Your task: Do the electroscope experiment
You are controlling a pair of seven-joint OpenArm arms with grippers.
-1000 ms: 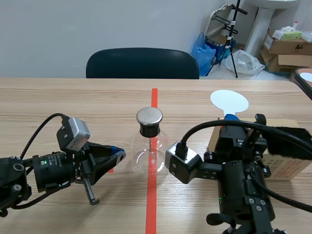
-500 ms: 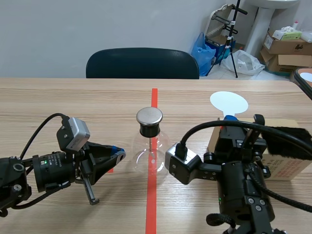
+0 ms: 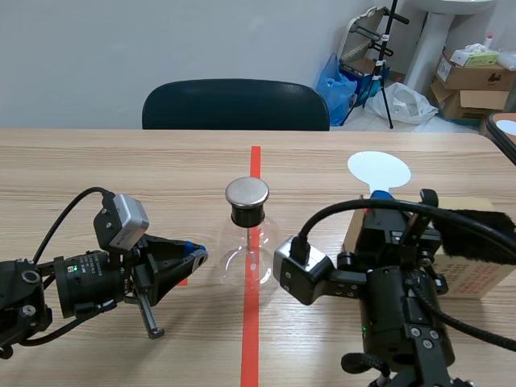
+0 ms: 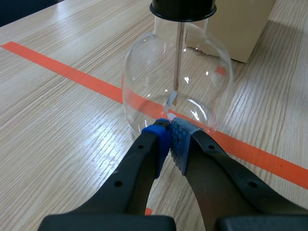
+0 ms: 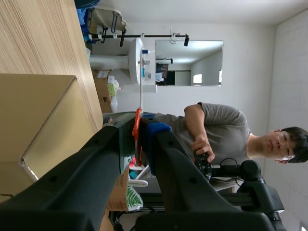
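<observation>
The electroscope, a round glass flask (image 3: 246, 256) with a black stopper and a metal disc (image 3: 247, 192) on top, stands on the red tape line in mid-table. In the left wrist view the flask (image 4: 144, 82) shows its rod (image 4: 179, 53) and foil leaf (image 4: 171, 100). My left gripper (image 3: 194, 256) (image 4: 169, 126) is shut on nothing, low at the flask's left, its tips at the glass base. My right gripper (image 3: 382, 197) (image 5: 139, 126) is raised and points away, shut on a white round paddle (image 3: 379, 169), seen edge-on as a thin strip (image 5: 140, 72) in the right wrist view.
A cardboard box (image 3: 476, 278) (image 5: 33, 120) (image 4: 238, 29) with a black furry pad (image 3: 484, 234) stands at the right, beside my right arm. A dark chair (image 3: 235, 105) sits behind the far edge. A person (image 5: 216, 132) shows in the room in the right wrist view.
</observation>
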